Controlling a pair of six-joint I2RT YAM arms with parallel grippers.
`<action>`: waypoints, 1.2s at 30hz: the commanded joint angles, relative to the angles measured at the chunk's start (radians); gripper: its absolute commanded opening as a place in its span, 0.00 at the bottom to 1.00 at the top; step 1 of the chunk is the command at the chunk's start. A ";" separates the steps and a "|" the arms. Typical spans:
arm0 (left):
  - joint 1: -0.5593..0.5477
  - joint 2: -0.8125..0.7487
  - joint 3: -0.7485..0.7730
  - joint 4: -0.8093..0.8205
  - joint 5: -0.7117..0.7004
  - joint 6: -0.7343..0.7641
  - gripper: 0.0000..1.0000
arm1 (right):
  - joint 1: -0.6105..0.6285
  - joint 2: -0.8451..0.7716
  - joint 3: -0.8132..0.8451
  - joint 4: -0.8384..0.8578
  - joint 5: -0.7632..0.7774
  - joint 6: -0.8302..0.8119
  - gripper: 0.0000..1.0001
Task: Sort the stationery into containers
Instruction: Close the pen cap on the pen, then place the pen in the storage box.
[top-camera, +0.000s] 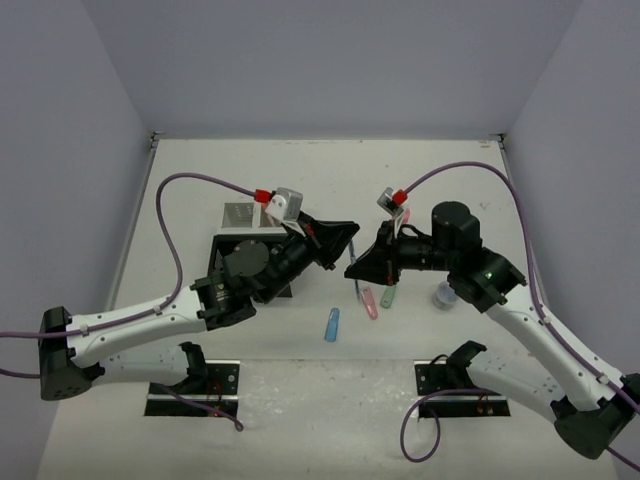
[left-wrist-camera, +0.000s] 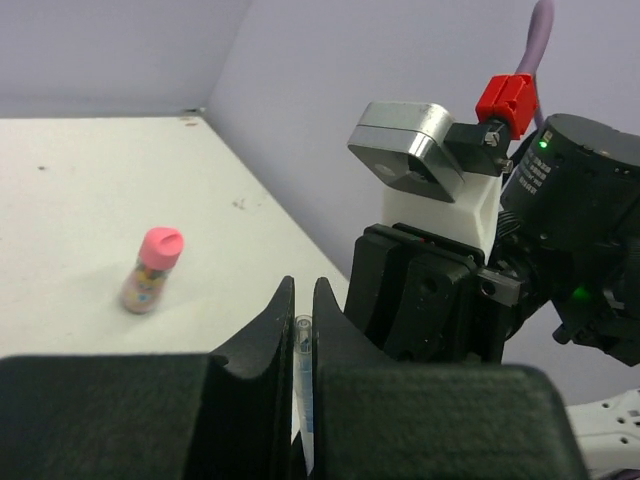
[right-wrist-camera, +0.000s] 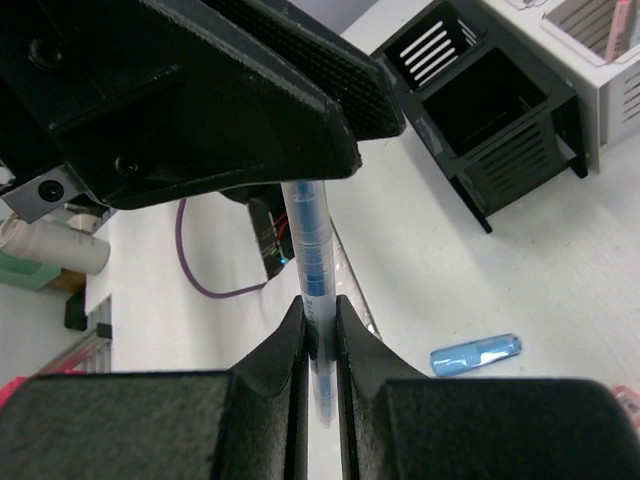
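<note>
A clear blue pen (right-wrist-camera: 310, 240) hangs in the air between both grippers. My left gripper (left-wrist-camera: 303, 290) is shut on one end of the pen (left-wrist-camera: 303, 365). My right gripper (right-wrist-camera: 320, 305) is shut around its middle, facing the left gripper (top-camera: 343, 243) above the middle of the table. Below them on the table lie a blue capsule (top-camera: 331, 324), a pink pen (top-camera: 369, 301) and a green pen (top-camera: 389, 295). A round tub (top-camera: 445, 295) stands by the right arm. The pink-capped bottle (left-wrist-camera: 152, 270) stands upright. The black compartments (right-wrist-camera: 490, 110) join white mesh compartments (top-camera: 240, 213).
The left arm's wrist covers most of the organiser in the top view. Purple cables loop over both arms and along the table's near edge (top-camera: 425, 440). Walls close the table on three sides.
</note>
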 joint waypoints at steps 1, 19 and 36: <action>-0.044 -0.027 0.086 -0.208 -0.009 0.109 0.00 | -0.043 0.000 -0.004 0.203 0.179 -0.008 0.01; 0.100 0.043 0.160 -0.256 -0.251 0.135 0.00 | -0.042 -0.048 -0.104 0.205 0.130 0.017 0.71; 0.451 0.238 0.226 -0.257 -0.565 0.166 0.00 | -0.043 -0.397 -0.320 0.111 0.127 0.081 0.80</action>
